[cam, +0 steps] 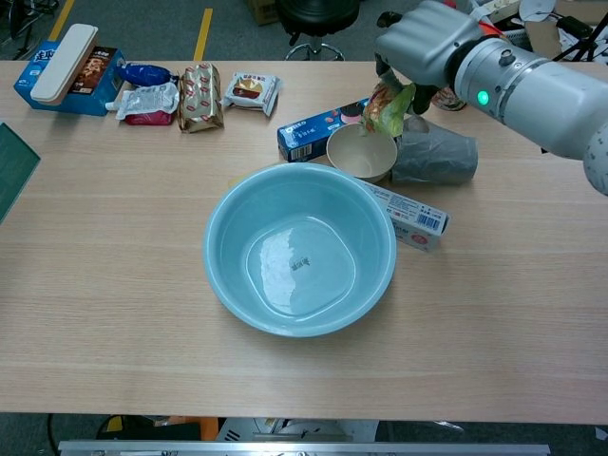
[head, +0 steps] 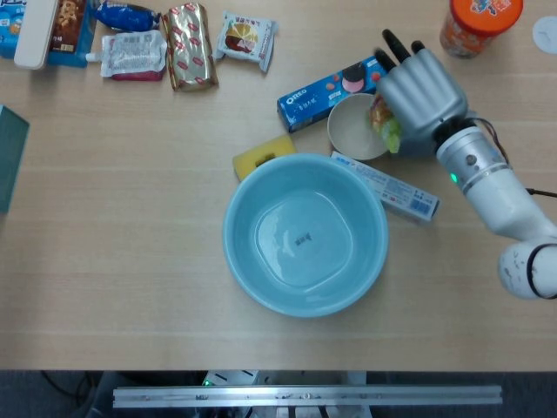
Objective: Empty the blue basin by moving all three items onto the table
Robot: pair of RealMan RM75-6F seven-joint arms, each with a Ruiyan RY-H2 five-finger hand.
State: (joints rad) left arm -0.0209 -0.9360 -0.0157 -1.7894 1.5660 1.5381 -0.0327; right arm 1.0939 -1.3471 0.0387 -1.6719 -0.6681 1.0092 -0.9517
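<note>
The blue basin (head: 305,300) (cam: 300,323) sits mid-table with nothing inside it. My right hand (head: 419,87) (cam: 426,40) hovers beyond the basin's far right side, gripping a yellow-green snack packet (head: 383,123) (cam: 388,106) that hangs over the right rim of a white bowl (head: 355,131) (cam: 359,152). A blue Oreo box (head: 331,89) (cam: 313,131) lies left of the bowl. A toothpaste box (head: 387,186) (cam: 407,215) lies against the basin's right rim. A yellow sponge (head: 259,157) pokes out behind the basin. My left hand does not show in either view.
A grey crumpled bag (cam: 435,158) lies right of the bowl. An orange tub (head: 480,24) (cam: 472,40) stands at the far right. Snack packets (head: 190,45) (cam: 199,97) and a blue box (head: 39,33) (cam: 66,68) line the far left edge. A dark green mat (head: 9,157) sits at the left border.
</note>
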